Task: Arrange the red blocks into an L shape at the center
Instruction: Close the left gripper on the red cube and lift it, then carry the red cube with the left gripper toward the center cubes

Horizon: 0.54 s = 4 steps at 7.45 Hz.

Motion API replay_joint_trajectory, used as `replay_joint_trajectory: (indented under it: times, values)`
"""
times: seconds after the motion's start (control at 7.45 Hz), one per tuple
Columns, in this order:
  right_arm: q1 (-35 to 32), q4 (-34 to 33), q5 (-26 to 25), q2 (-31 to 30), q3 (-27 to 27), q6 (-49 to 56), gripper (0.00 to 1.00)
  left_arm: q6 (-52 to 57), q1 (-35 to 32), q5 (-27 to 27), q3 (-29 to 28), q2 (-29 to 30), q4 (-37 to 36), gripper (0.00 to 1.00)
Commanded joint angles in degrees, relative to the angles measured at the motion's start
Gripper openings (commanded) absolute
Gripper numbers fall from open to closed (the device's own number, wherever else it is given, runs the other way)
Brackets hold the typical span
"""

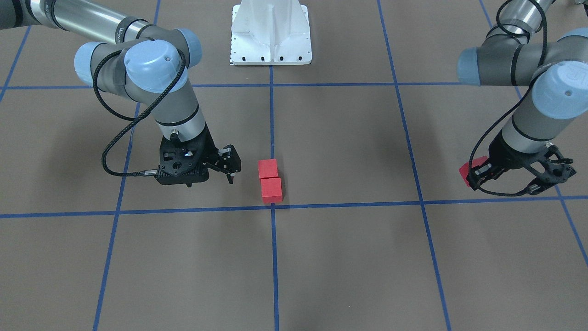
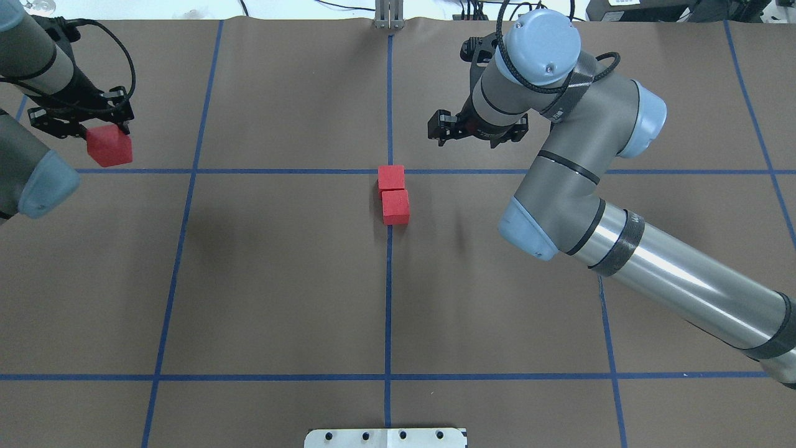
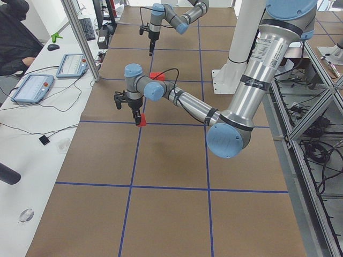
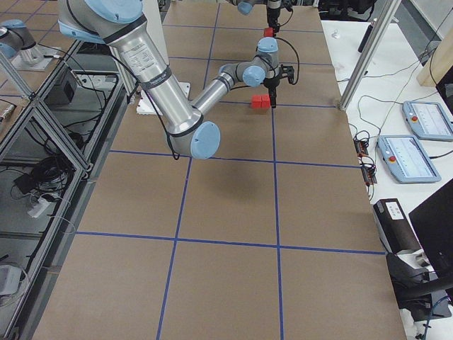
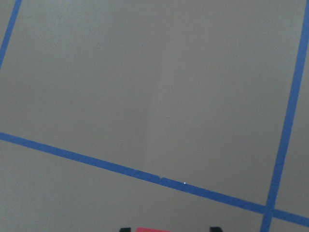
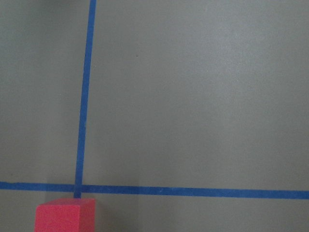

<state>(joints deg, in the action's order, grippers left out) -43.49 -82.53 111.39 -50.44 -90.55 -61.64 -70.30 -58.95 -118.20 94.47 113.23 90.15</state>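
Observation:
Two red blocks (image 2: 391,177) (image 2: 395,206) lie touching in a short row just on the robot's side of the center crossing (image 2: 390,171); they also show in the front view (image 1: 268,168) (image 1: 271,189). My left gripper (image 2: 104,134) is shut on the third red block (image 2: 109,146) and holds it above the floor far to the left, also seen in the front view (image 1: 471,168). My right gripper (image 1: 229,168) is open and empty, hovering just right of the pair. The right wrist view shows one block (image 6: 65,215) and the crossing (image 6: 77,187).
The white robot base (image 1: 271,34) stands behind the middle tape line. Blue tape lines (image 2: 186,171) divide the brown floor. Operator desks with tablets (image 3: 32,88) lie past the table's edge.

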Motion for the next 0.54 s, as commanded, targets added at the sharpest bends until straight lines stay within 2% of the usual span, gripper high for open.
replay_joint_trajectory:
  times: [0.0, 0.27, 0.4]
  values:
    - [-6.8, -2.3, 14.8, -1.7, 0.9, 3.1, 0.99, -28.3, 4.9, 0.2, -2.9, 7.8, -0.2, 0.0]
    - [-9.1, -1.6, 14.7, -5.0, 0.4, 9.0, 0.99, -46.7, 7.4, 0.3, -8.3, 13.7, 0.4, 0.0]
    - [-9.4, -1.6, 14.6, -4.8, 0.2, 8.9, 0.99, -49.7, 7.4, 0.4, -9.7, 15.0, -0.1, 0.0]
